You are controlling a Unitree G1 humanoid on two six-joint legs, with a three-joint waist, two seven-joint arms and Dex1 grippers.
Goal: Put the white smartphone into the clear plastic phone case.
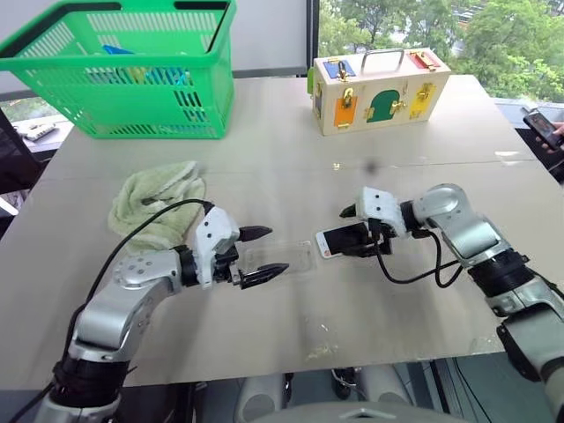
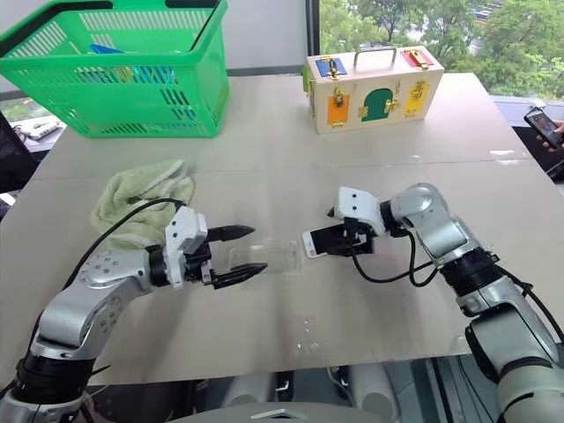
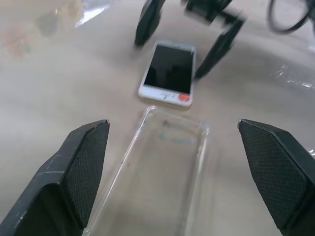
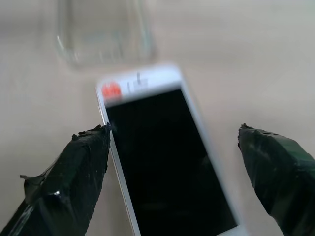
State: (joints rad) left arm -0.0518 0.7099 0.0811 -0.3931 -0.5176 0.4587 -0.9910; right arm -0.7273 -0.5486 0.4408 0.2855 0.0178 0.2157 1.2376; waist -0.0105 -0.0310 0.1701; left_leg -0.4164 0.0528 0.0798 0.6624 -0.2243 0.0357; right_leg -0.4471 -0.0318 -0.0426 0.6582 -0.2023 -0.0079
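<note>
The white smartphone (image 1: pixel 337 240) lies flat on the table, dark screen up, with a red sticker on its near white end. My right gripper (image 1: pixel 355 233) is open and straddles it; one finger (image 4: pixel 88 162) touches the phone's (image 4: pixel 167 162) long edge and the other stands apart. The clear plastic phone case (image 1: pixel 280 258) lies just beyond that end, open side up, nearly end to end with the phone (image 3: pixel 168 73). My left gripper (image 1: pixel 275 251) is open at the case's (image 3: pixel 157 172) far end, one finger on either side of it, gripping nothing.
A crumpled green towel (image 1: pixel 159 207) lies behind my left arm. A green basket (image 1: pixel 132 79) stands at the back left and a wooden latch box (image 1: pixel 379 88) at the back middle. A person's hand holding a phone (image 1: pixel 544 129) shows at the right edge.
</note>
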